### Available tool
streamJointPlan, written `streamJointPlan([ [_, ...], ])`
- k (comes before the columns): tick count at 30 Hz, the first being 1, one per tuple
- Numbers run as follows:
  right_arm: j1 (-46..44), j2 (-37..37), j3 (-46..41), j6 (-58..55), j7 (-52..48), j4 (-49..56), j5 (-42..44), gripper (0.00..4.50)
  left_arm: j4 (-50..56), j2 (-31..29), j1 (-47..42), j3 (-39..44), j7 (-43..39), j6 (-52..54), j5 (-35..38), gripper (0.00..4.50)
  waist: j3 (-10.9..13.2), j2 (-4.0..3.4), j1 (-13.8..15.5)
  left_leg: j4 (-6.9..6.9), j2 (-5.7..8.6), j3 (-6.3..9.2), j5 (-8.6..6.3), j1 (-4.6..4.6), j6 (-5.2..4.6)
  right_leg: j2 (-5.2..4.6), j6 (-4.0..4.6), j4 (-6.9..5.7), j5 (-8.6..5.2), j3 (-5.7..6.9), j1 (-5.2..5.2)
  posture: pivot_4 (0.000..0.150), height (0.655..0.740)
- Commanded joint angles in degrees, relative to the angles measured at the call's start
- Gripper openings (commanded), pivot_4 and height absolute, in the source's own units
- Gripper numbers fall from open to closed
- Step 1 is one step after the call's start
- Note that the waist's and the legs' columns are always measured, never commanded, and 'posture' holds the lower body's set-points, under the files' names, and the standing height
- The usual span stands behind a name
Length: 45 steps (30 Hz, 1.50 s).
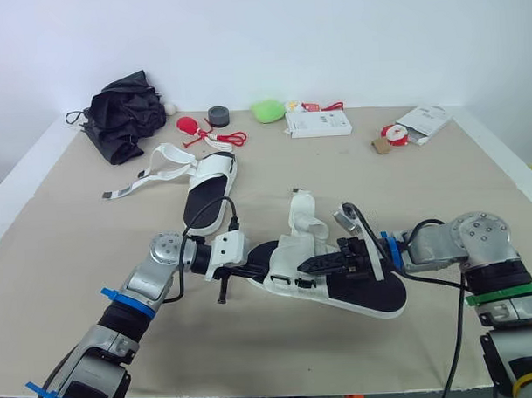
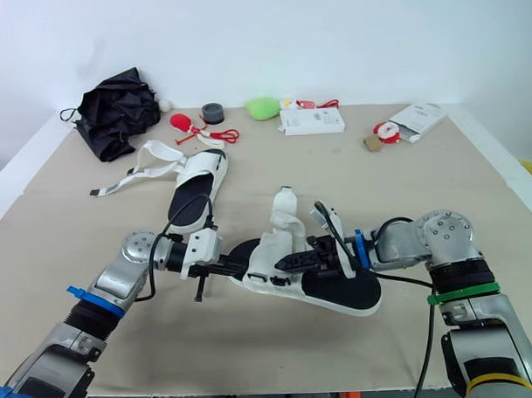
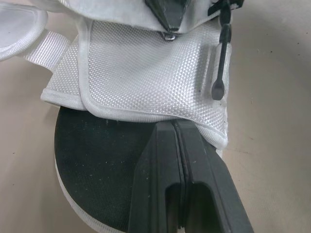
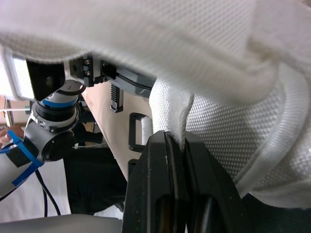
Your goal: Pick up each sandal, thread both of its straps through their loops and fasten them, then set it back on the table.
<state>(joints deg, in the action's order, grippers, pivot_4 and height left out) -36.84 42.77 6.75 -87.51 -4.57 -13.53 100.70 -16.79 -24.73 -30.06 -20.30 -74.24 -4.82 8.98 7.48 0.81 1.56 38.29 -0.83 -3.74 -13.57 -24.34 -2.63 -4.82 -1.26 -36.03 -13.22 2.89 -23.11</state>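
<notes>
The near sandal (image 1: 374,293), with a black footbed and white woven straps, lies mid-table between my two grippers. My left gripper (image 1: 267,273) is shut, and its tips press against the hem of the white front panel (image 3: 146,73) over the footbed (image 3: 97,160). No fabric shows between its fingers. My right gripper (image 1: 305,265) comes in from the heel side and is shut on a fold of the white strap (image 4: 218,116). One strap end (image 1: 301,211) stands up loose. The second sandal (image 1: 209,197) lies farther back left, its straps (image 1: 152,177) undone and spread on the table.
Along the back edge lie a crumpled black bag (image 1: 123,112), red items (image 1: 194,127), a grey tape roll (image 1: 218,116), a green lump (image 1: 267,110), a white box (image 1: 317,122) and a white packet (image 1: 425,122). Bare beige tabletop (image 1: 93,249) lies in front of and beside the sandals.
</notes>
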Motion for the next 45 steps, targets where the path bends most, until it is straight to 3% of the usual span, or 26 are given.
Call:
streamJointPlan([
  [1, 0.4, 0.8, -1.2, -1.7, -4.3, 5.3, -2.0, 0.08, -5.1, -1.4, 4.5, -5.7, -1.1, 3.6, -5.9, 0.0, 0.0, 0.0, 0.0, -0.01, 0.0, 0.0, 0.0, 0.0, 0.0, 0.0, -0.02, 0.0, 0.0, 0.0, 0.0, 0.15, 0.74],
  [6, 3.2, 1.0, -0.9, 2.3, -12.6, 19.3, -13.6, 0.08, -5.0, -1.4, 4.5, -5.7, -1.1, 3.6, -5.9, 0.0, 0.0, -0.03, 0.1, -0.1, 0.0, 0.04, -0.01, 0.0, 0.01, 0.0, -0.23, 0.01, 0.03, 0.05, -0.01, 0.15, 0.74],
  [10, 4.5, 3.2, 5.8, 8.5, -19.0, 27.2, -28.1, 0.08, -5.0, -1.3, 4.4, -5.8, -1.1, 3.8, -5.9, 0.0, -0.1, -0.03, 0.0, -0.11, 0.0, 0.07, -0.01, 0.03, 0.01, 0.0, -0.51, 0.01, -0.32, 0.07, -0.07, 0.15, 0.74],
  [12, 4.9, 3.9, 6.2, 10.8, -22.2, 28.1, -31.0, 0.6, -4.9, -1.2, 4.4, -5.8, -1.1, 3.9, -5.8, 0.0, -0.5, 0.14, 0.0, -0.21, -0.01, 0.09, -0.03, 0.17, 0.04, -0.02, -0.35, 0.02, -0.47, 0.08, -0.14, 0.15, 0.74],
  [13, 5.1, 4.4, 6.1, 12.1, -25.0, 28.4, -32.9, 1.2, -4.9, -1.2, 4.4, -5.8, -1.1, 3.9, -5.8, 0.0, -0.5, 0.17, 0.0, -0.3, -0.01, 0.09, -0.03, 0.25, 0.04, -0.02, -0.3, 0.02, -0.51, 0.08, -0.11, 0.15, 0.74],
  [14, 5.2, 4.8, 5.7, 13.2, -26.8, 28.0, -34.4, 1.2, -5.0, -1.1, 4.3, -5.8, -1.1, 3.9, -5.8, 0.0, -0.5, 0.21, 0.0, -0.31, -0.01, 0.11, -0.03, 0.26, 0.04, -0.02, -0.28, 0.02, -0.52, 0.09, -0.11, 0.15, 0.74],
  [17, 5.2, 5.9, 4.7, 15.2, -31.2, 26.8, -38.4, 2.35, -5.0, -1.0, 4.3, -5.8, -1.1, 3.9, -5.9, 0.0, -0.5, 0.21, 0.1, -0.36, 0.0, 0.11, -0.05, 0.25, 0.08, -0.09, 0.15, 0.02, -0.36, 0.12, -0.11, 0.15, 0.74],
  [21, 5.8, 8.7, -2.1, 15.2, -36.9, 27.8, -36.3, 3.73, -5.3, -0.7, 4.0, -5.8, -1.1, 4.0, -5.9, 0.0, -0.5, 0.23, 0.1, -0.36, 0.01, 0.11, -0.06, 0.23, 0.1, -0.12, 0.16, 0.05, -0.36, 0.13, -0.11, 0.15, 0.74],
  [26, 12.6, 15.5, -13.6, 16.5, -41.4, 38.1, -32.7, 3.73, -6.8, -0.1, 3.0, -5.8, -1.4, 3.4, -6.1, 0.0, -0.5, 0.2, 0.4, -0.38, 0.04, 0.08, -0.11, 0.15, 0.18, -0.25, 0.13, 0.14, -0.38, 0.24, -0.12, 0.15, 0.74],
  [30, 20.4, 15.8, -18.5, 14.2, -36.0, 45.6, -27.8, 3.73, -7.4, 0.3, 2.8, -5.7, -1.5, 3.1, -6.2, 0.0, -0.5, 0.23, 0.5, -0.43, 0.04, 0.2, -0.11, 0.14, 0.19, -0.27, 0.09, 0.23, -0.42, 0.37, -0.02, 0.15, 0.74],
  [37, 29.3, 10.6, -15.7, 15.0, -19.1, 53.4, -17.3, 3.73, -8.2, 0.9, 2.4, -6.0, -1.9, 2.6, -6.2, 0.0, -0.5, 0.24, 0.4, -0.45, 0.04, 0.08, -0.1, 0.16, 0.2, -0.49, -0.47, 0.47, -0.47, 0.46, 0.09, 0.15, 0.74],
  [45, 25.1, 9.2, -11.6, 15.5, -12.0, 47.0, -17.4, 3.73, -9.4, 1.6, 1.4, -6.1, -2.2, 2.1, -6.5, 0.0, -0.5, 0.3, 0.4, -0.45, 0.04, 0.08, -0.08, 0.16, 0.2, -0.53, -0.47, 0.57, -0.45, 0.55, 0.13, 0.15, 0.74],
])
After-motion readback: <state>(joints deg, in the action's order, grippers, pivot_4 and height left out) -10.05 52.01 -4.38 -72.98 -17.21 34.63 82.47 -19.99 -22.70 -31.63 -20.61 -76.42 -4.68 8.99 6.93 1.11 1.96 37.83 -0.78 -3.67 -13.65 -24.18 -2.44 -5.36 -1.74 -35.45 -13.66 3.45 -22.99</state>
